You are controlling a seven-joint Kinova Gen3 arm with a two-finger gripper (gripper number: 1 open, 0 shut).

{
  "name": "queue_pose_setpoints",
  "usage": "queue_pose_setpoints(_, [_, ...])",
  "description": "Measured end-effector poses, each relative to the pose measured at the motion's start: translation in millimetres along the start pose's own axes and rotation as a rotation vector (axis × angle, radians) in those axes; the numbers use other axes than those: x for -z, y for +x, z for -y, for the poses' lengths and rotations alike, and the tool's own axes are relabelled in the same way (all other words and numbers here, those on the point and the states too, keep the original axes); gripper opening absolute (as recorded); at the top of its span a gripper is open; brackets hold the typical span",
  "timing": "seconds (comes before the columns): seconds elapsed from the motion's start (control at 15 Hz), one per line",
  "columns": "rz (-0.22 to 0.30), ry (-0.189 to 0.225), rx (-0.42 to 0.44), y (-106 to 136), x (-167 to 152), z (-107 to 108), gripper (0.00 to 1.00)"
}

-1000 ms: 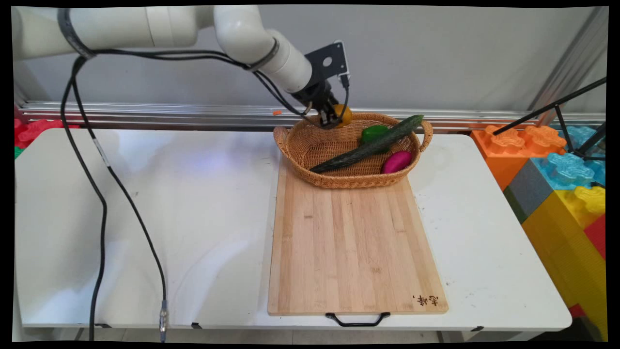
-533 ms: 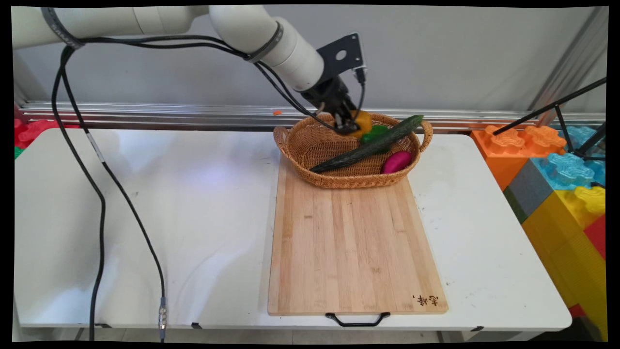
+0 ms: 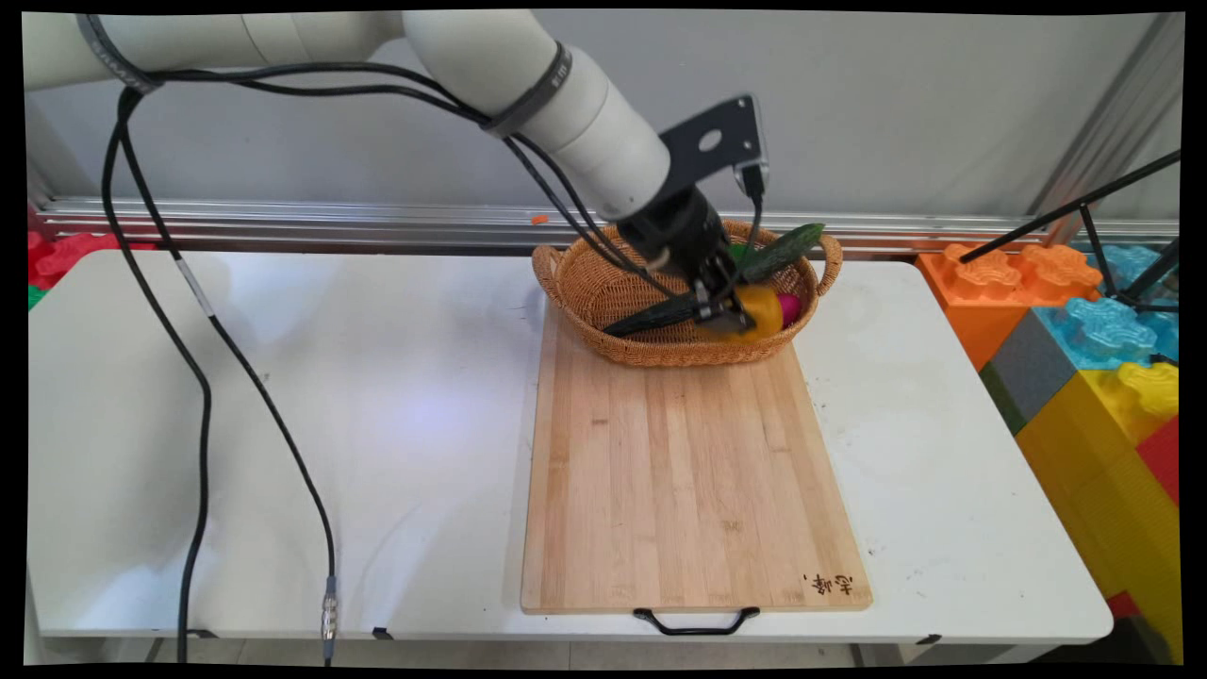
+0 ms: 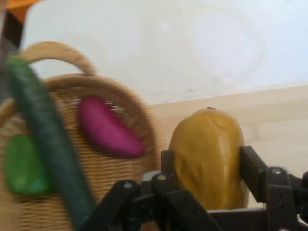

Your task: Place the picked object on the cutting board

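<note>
My gripper (image 3: 731,316) (image 4: 208,166) is shut on a yellow-orange fruit (image 3: 760,313) (image 4: 208,154), held above the front right part of the wicker basket (image 3: 585,283) (image 4: 120,91). In the basket lie a long dark green cucumber (image 3: 783,251) (image 4: 45,139), a green pepper (image 4: 21,166) and a magenta fruit (image 3: 790,306) (image 4: 106,127). The arm hides most of the pepper in the main view. The hand view shows both fingers (image 4: 250,166) pressed against the yellow fruit's sides.
A bamboo cutting board (image 3: 684,481) with a black handle lies in front of the basket, which rests on its far end. Big coloured blocks (image 3: 1094,339) stand off the table's right edge. Black cables (image 3: 198,377) hang over the table's left side.
The gripper has carried the yellow fruit from the basket's far rim rightward and toward the near side, over the cucumber, to the basket's front right. The arm has swung further in.
</note>
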State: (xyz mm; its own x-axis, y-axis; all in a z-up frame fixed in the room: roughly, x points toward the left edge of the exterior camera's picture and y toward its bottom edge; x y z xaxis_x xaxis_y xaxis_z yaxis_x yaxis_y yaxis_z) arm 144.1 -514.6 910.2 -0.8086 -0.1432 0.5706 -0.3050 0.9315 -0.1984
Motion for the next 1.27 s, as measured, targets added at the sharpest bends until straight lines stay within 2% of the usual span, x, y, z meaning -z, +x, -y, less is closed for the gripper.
queue_pose_setpoints(0.27, [0.022,-0.071,0.071,-7,-17,-16,0.00])
queue_pose_setpoints(0.53, [0.074,-0.138,0.146,-33,-48,-25,0.00])
queue_pose_setpoints(1.0, [0.137,-0.184,0.212,-65,-77,-27,0.00])
queue_pose_setpoints(1.07, [0.139,-0.185,0.215,-66,-78,-27,1.00])
queue_pose_setpoints(1.27, [0.135,-0.188,0.226,-66,-77,-26,1.00])
